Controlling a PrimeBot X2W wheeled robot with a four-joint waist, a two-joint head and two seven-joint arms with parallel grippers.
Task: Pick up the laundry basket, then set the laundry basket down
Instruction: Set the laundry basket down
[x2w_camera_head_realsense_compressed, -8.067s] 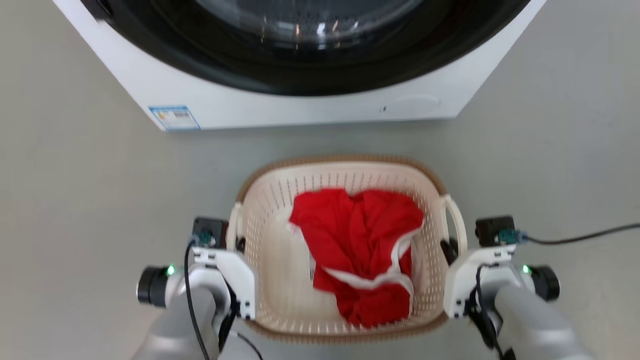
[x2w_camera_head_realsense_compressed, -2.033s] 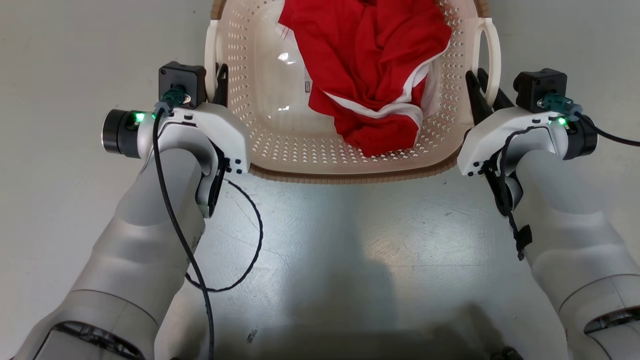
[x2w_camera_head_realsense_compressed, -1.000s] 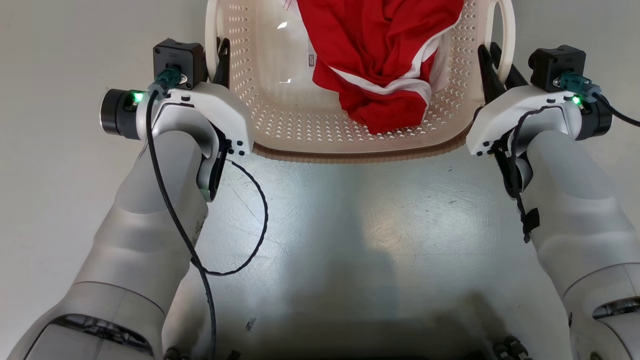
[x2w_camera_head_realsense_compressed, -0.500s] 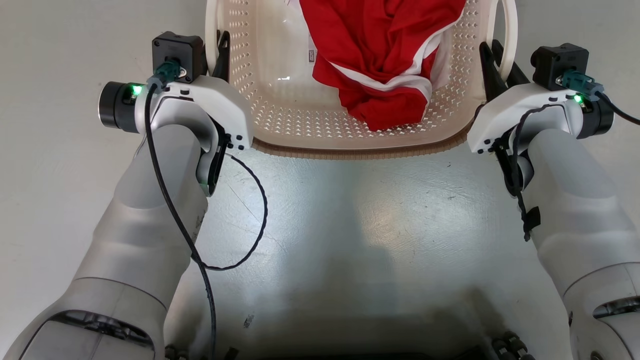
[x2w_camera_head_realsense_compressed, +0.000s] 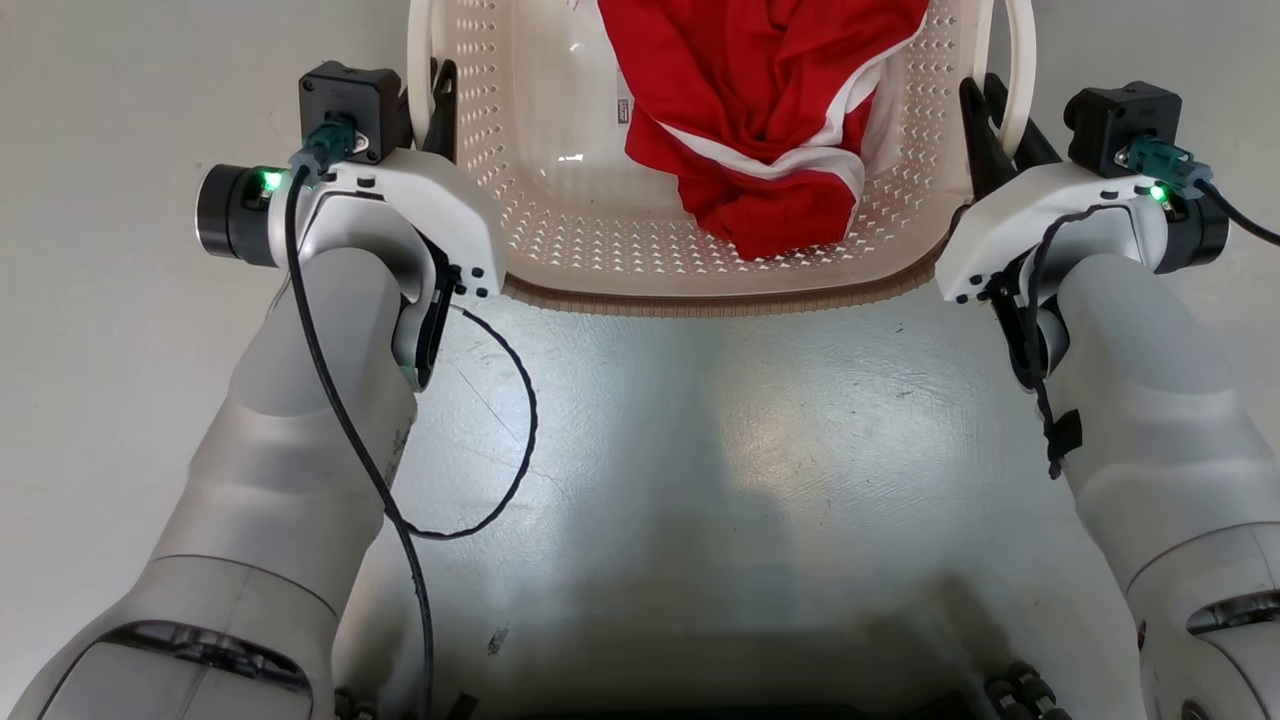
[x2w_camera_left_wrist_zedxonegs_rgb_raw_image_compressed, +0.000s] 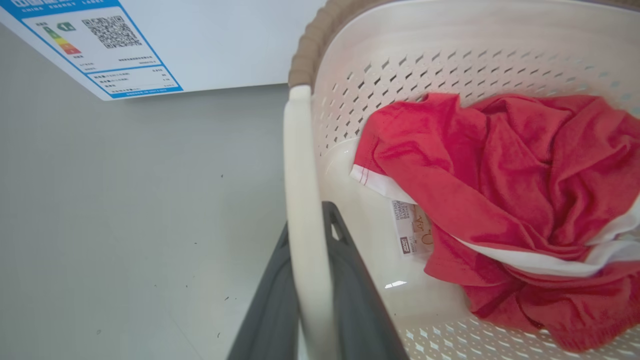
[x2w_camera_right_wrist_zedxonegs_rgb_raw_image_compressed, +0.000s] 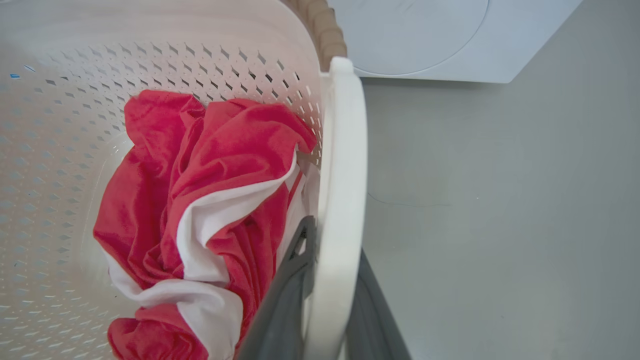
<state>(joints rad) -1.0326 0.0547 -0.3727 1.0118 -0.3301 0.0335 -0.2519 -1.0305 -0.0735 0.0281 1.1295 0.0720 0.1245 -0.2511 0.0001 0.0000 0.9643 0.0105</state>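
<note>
my left gripper (x2w_camera_left_wrist_zedxonegs_rgb_raw_image_compressed: 306, 225) clenches the left handle (x2w_camera_left_wrist_zedxonegs_rgb_raw_image_compressed: 300, 160), my right gripper (x2w_camera_right_wrist_zedxonegs_rgb_raw_image_compressed: 332, 240) the right handle (x2w_camera_right_wrist_zedxonegs_rgb_raw_image_compressed: 345, 150), the laundry basket (x2w_camera_head_realsense_compressed: 700, 300) between them

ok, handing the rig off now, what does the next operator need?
Left gripper: shut on the left handle of the laundry basket, a finger either side.
Right gripper: same on the right handle.
Basket is in front of the washer, red garment inside.
Done: both handles gripped; can't tell if it's off the floor.
Left: lift if not up, then set it down, release.
</note>
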